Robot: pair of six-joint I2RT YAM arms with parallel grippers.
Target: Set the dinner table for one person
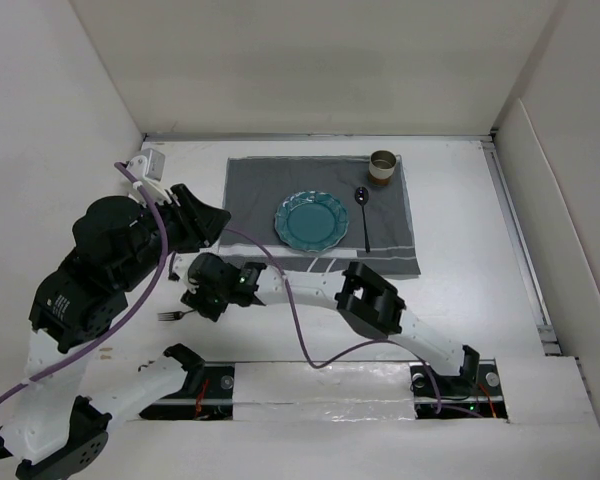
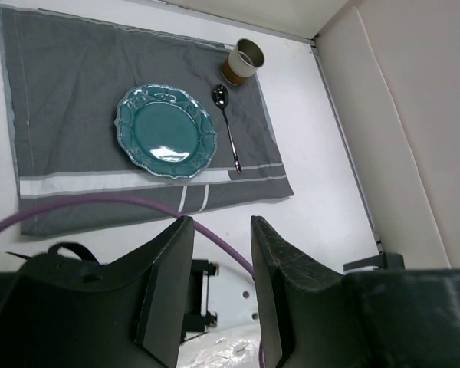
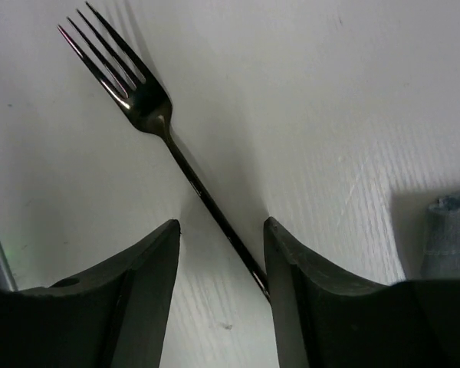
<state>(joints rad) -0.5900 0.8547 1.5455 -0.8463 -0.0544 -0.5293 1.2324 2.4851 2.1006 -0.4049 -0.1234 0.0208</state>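
Observation:
A dark fork (image 3: 138, 100) lies flat on the white dinner table (image 3: 314, 92), tines pointing away from the camera. Its thin handle runs back between the fingers of my right gripper (image 3: 221, 222), close to the right finger; the jaws stand apart on either side of it. From above, the fork (image 1: 175, 315) sits left of the grey mat, with the right gripper (image 1: 196, 300) over its handle end. My left gripper (image 2: 221, 220) hangs open and empty above the table, near the mat's left edge (image 1: 215, 222). A teal plate (image 1: 311, 221) sits mid-mat, with a spoon (image 1: 364, 215) to its right.
The grey striped mat (image 1: 250, 195) lies at the back middle, with a brown cup (image 1: 383, 166) on its far right corner. A purple cable (image 1: 292, 305) loops over the right arm. White walls enclose the table, and a corner of the mat (image 3: 448, 222) shows beside the right finger.

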